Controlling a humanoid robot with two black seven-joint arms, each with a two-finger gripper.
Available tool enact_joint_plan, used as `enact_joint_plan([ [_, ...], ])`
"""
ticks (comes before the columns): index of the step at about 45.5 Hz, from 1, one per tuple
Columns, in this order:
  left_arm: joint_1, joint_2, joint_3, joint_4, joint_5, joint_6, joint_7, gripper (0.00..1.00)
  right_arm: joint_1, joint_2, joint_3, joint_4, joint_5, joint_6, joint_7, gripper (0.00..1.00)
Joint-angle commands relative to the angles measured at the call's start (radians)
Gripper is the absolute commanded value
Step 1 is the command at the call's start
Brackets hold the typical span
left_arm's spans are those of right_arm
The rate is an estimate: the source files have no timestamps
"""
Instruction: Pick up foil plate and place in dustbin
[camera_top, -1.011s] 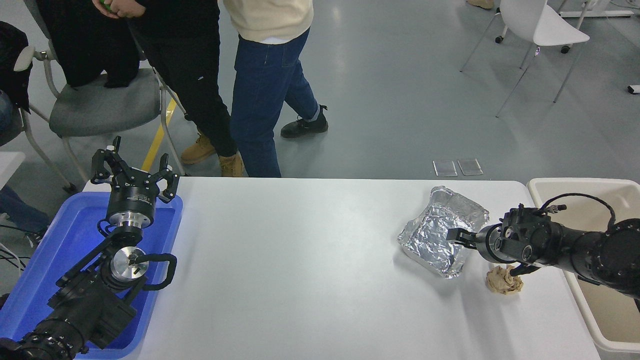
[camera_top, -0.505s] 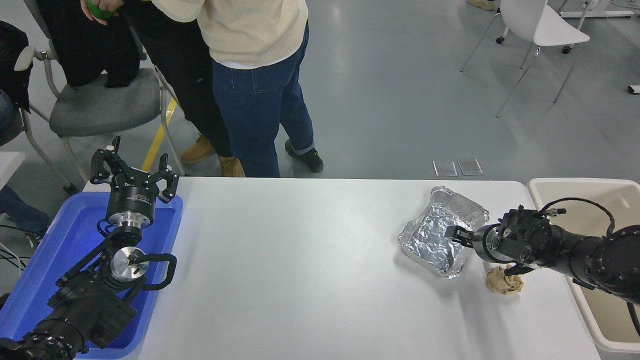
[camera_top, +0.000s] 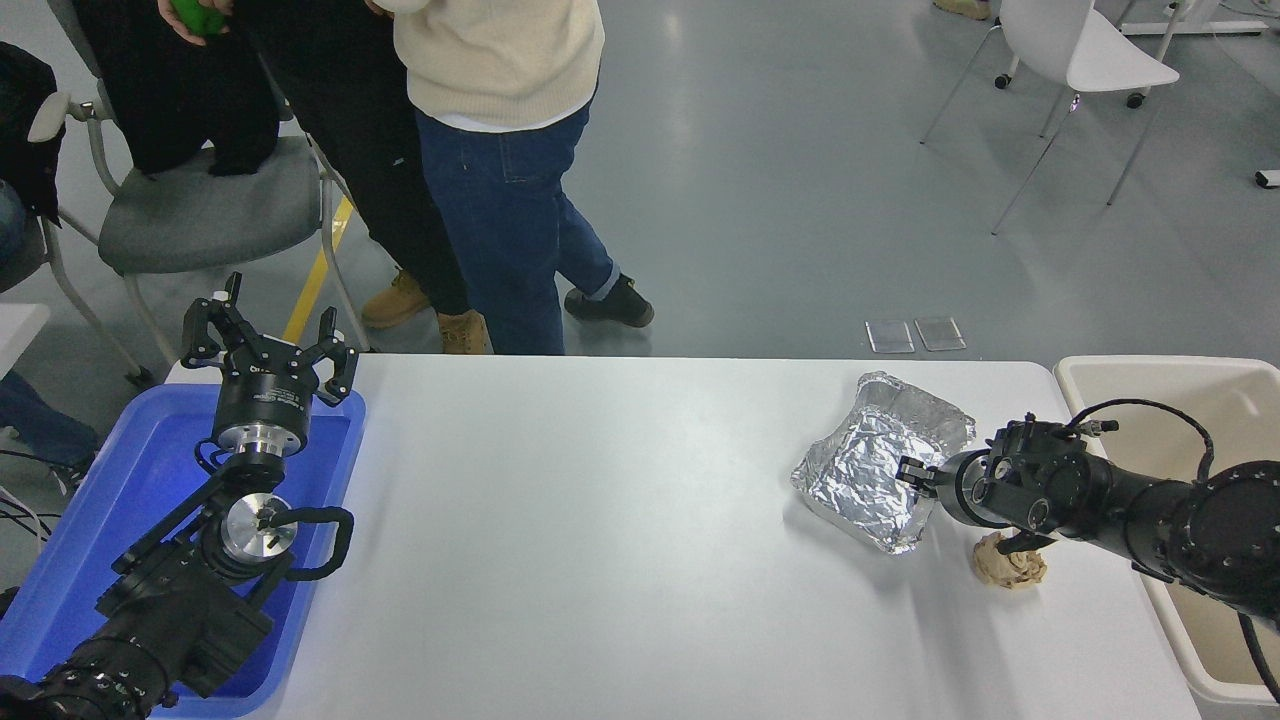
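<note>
The foil plate (camera_top: 870, 468) is shiny, crinkled silver and lies tilted on the white table at the right, its far edge raised. My right gripper (camera_top: 914, 482) reaches in from the right and its fingers are closed on the plate's right rim. The dustbin (camera_top: 1160, 364) is a large beige bin standing off the table's right end, behind and under my right arm. My left gripper (camera_top: 266, 345) is parked open over the blue tray at the lower left.
A small crumpled tan paper wad (camera_top: 1010, 562) lies just below my right wrist. The blue tray (camera_top: 120, 480) is at the left edge. Two people (camera_top: 500, 150) stand at the far side. A grey chair (camera_top: 190, 215) and a white chair (camera_top: 1085, 50) stand beyond.
My right gripper has closed in on the plate's right rim, and the plate has shifted slightly left. The person in the cream sweater has stepped left.
</note>
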Motion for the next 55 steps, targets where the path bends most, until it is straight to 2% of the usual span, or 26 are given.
enact_joint_plan([
  [1,-0.001,-0.001,0.000,0.001,0.000,0.000,0.000,0.99,0.032,0.005,0.011,-0.006,-0.005,0.000,-0.001,0.00],
  [21,0.001,0.001,0.000,-0.001,0.000,0.000,0.000,0.99,0.277,-0.077,-0.060,0.199,-0.040,0.011,-0.001,0.00],
  [40,0.001,0.001,-0.002,-0.001,0.002,0.000,0.000,0.99,0.734,-0.230,-0.290,0.599,-0.035,0.013,0.005,0.00],
  [46,0.001,0.002,-0.002,-0.001,0.002,0.000,0.001,0.99,0.943,-0.235,-0.437,0.724,-0.023,0.013,0.009,0.00],
  [55,0.001,0.004,-0.003,-0.001,0.002,0.000,0.001,0.99,1.113,-0.224,-0.522,0.808,-0.023,0.022,0.011,0.00],
])
